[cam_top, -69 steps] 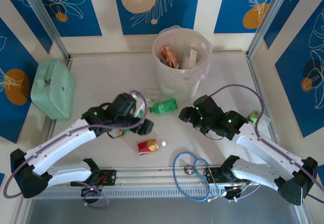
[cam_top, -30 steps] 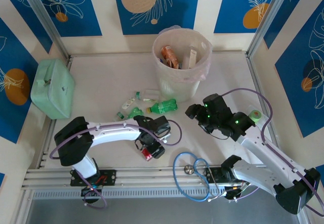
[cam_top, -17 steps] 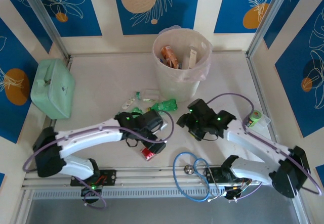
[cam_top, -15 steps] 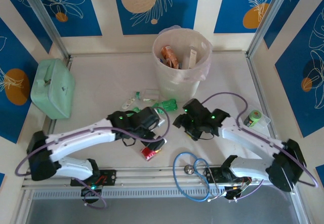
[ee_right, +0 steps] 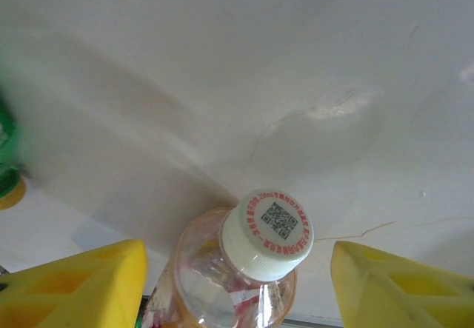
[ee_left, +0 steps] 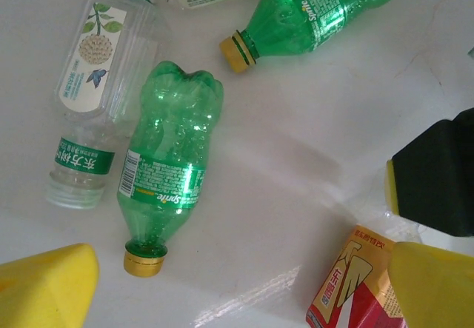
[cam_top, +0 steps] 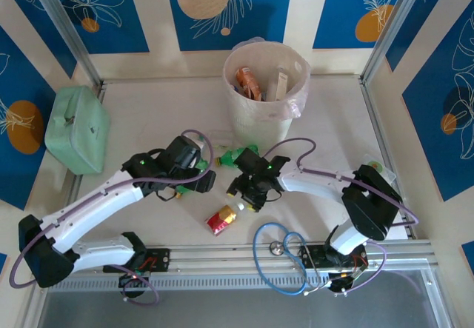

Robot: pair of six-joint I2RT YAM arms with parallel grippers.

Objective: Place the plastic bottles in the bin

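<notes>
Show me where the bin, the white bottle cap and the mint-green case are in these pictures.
bin (cam_top: 255, 119), top external view, on its front wall.
white bottle cap (ee_right: 268, 232), right wrist view, on its printed top.
mint-green case (cam_top: 76, 129), top external view, on its lid.

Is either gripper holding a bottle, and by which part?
Nothing is held. The left gripper is open and empty. The right gripper is open around the white cap of the red-labelled bottle, with gaps on both sides.

Mint-green case (cam_top: 76, 128) at table (cam_top: 148, 113) left edge; blue cable (cam_top: 285, 237) coiled by front rail (cam_top: 222, 258).
</notes>
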